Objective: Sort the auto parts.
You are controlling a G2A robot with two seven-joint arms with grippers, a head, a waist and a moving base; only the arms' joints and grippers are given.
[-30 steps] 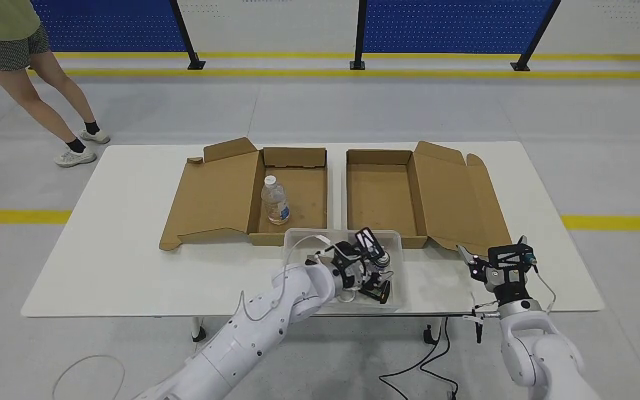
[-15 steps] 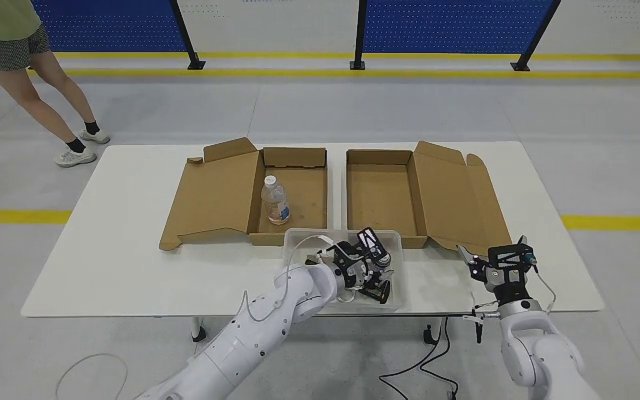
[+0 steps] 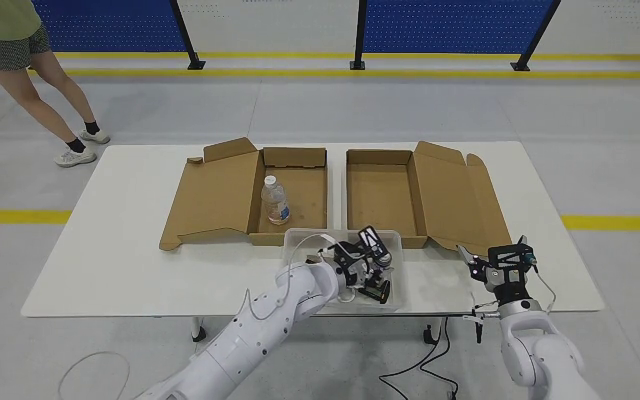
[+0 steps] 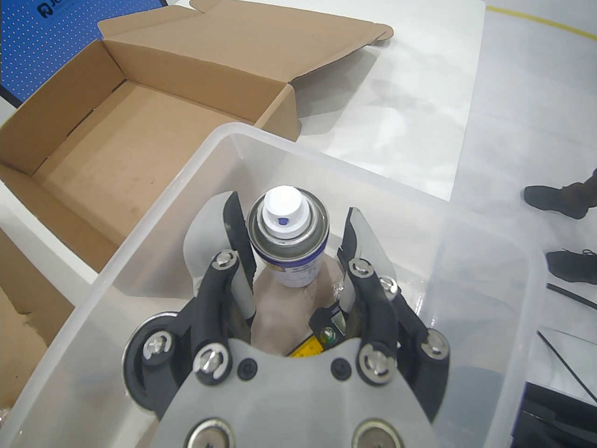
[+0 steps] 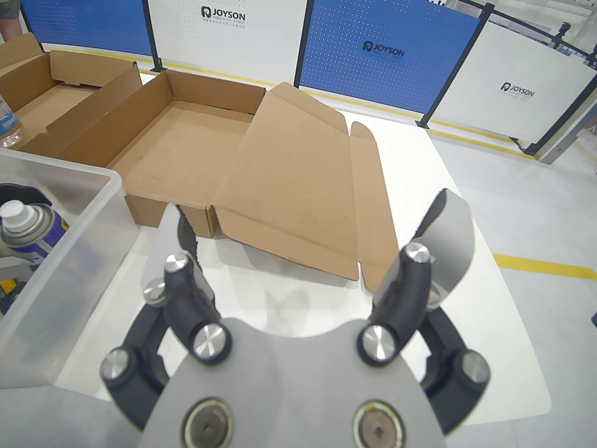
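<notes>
1. The left gripper (image 4: 290, 216) is down inside the clear plastic bin (image 4: 419, 216). Its jaws are apart and straddle the upright spray can (image 4: 291, 254). One pad looks to touch the can and the other stands just off it, so nothing is gripped yet.
2. The right gripper (image 5: 312, 226) hangs spread wide and empty over the table (image 5: 489, 310), near the right cardboard box (image 5: 186, 142).
3. I judge the step in hand to be picking the can out of the bin. The next move calls for closing squarely on the can's body. Then it must lift straight up, clear of the bin wall, before carrying it to a box.
4. The left wrist view gives the pad-to-can gap, which the gripper's own body hides from above.
5. The top view gives the layout. The bin sits at the table's near edge, and beyond it is the left cardboard box (image 3: 305, 190) with a water bottle (image 3: 275, 200) standing in it. The right box is beside that. I cannot tell which box suits the can.
</notes>
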